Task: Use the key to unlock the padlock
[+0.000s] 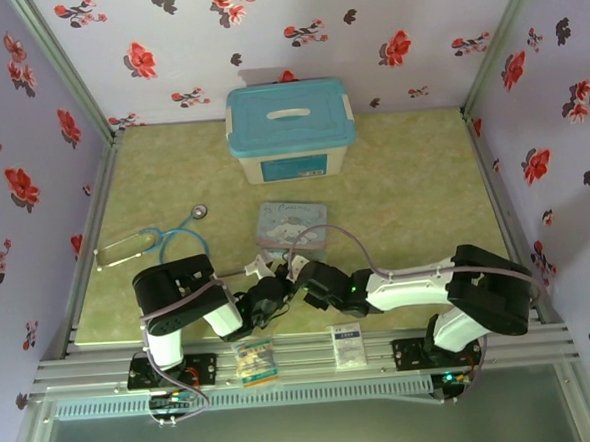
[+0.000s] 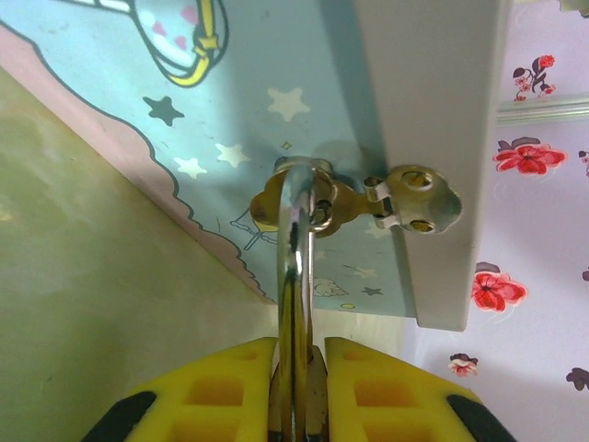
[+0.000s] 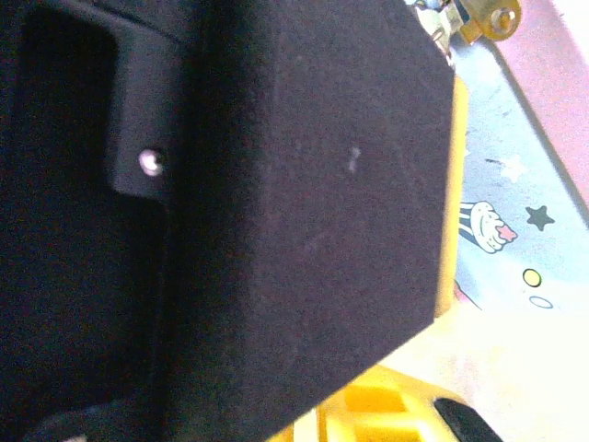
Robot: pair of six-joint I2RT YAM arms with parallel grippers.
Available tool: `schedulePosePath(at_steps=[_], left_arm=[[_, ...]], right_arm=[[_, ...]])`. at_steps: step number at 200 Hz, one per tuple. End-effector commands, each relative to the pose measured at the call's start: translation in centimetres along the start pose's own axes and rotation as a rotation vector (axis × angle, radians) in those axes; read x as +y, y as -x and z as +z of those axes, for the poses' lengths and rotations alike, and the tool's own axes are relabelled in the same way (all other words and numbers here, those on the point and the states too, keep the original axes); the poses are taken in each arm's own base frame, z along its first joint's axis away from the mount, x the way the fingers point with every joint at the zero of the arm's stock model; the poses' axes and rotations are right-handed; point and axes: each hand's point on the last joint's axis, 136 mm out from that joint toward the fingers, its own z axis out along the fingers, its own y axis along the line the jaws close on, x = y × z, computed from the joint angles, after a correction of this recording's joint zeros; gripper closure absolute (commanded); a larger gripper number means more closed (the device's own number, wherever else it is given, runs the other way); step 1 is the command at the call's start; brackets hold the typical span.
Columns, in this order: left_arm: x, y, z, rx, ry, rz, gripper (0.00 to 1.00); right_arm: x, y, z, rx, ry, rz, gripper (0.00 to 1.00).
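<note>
A storage box (image 1: 290, 131) stands at the back of the surface (image 1: 404, 204). A tin (image 1: 293, 226) lies before it, a stethoscope (image 1: 146, 245) to the tin's left, and the padlock (image 2: 294, 276) at the tin's near edge.

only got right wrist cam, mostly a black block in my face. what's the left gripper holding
observer: The left gripper is shut on the padlock, pinching its silvery shackle.
operator: is it hooked on anything
observer: The shackle looks threaded through the brassy clasp on the cartoon tin.
operator: where's my gripper from above
observer: In the top view the right gripper sits close beside the left one at the tin's near edge.
</note>
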Motion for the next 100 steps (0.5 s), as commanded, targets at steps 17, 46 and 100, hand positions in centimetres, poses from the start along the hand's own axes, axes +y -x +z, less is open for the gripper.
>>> schedulePosePath(at_steps=[17, 46, 100], left_arm=[[-2.8, -1.5, -0.2, 0.054, -0.082, -0.026, 1.0], [-2.9, -1.4, -0.3, 0.05, -0.085, -0.028, 0.9], [-1.5, -0.4, -0.9, 0.012, -0.049, 0.021, 0.72]], right_arm=[[1.3, 3.1, -0.3, -0.132, 0.092, 0.154, 0.9], [0.9, 2.2, -0.8, -0.162, 0.193, 0.321, 0.93], [-0.3, 0.9, -1.4, -0.186, 0.314, 0.544, 0.95]])
